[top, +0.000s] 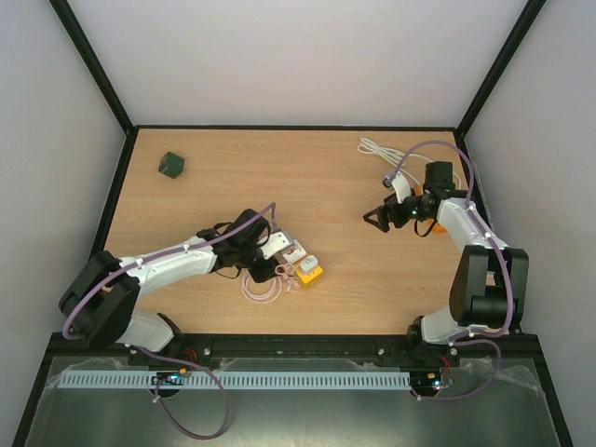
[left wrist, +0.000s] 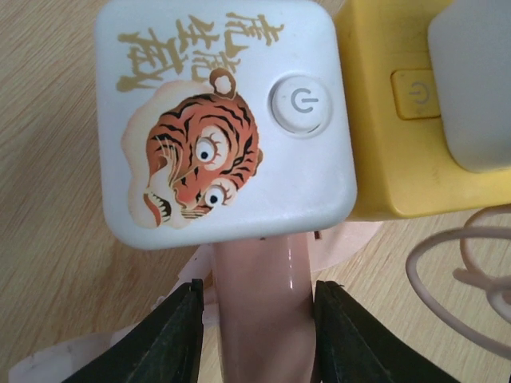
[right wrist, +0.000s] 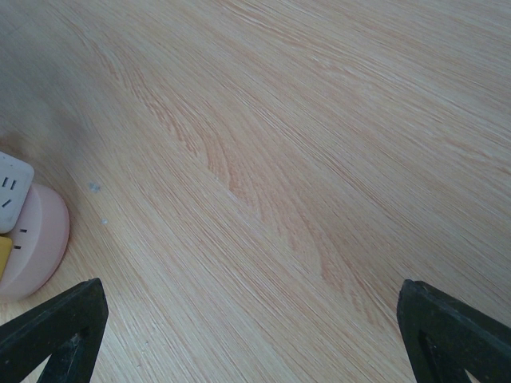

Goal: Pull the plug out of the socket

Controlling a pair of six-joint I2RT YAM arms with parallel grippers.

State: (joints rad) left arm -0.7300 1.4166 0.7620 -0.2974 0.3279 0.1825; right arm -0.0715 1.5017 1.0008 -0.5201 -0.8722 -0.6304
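Observation:
A white socket cube [left wrist: 223, 120] with a tiger picture and a power button lies on the table, seen small in the top view [top: 296, 252]. A pink plug [left wrist: 259, 303] sticks out of its near side. My left gripper [left wrist: 259, 335] straddles this plug; its black fingers [left wrist: 180, 335] stand close on both sides, with a thin gap still showing on the left. In the top view the left gripper [top: 277, 264] sits right at the cube. My right gripper [top: 377, 219] hovers wide open over bare wood [right wrist: 255, 335], well to the right.
A yellow socket cube [left wrist: 399, 152] carrying a white adapter [left wrist: 475, 88] touches the white cube's right side. A pink cable [left wrist: 455, 271] coils beside it. A green block [top: 171, 165] sits at the far left, a white cable [top: 382, 149] at the far right.

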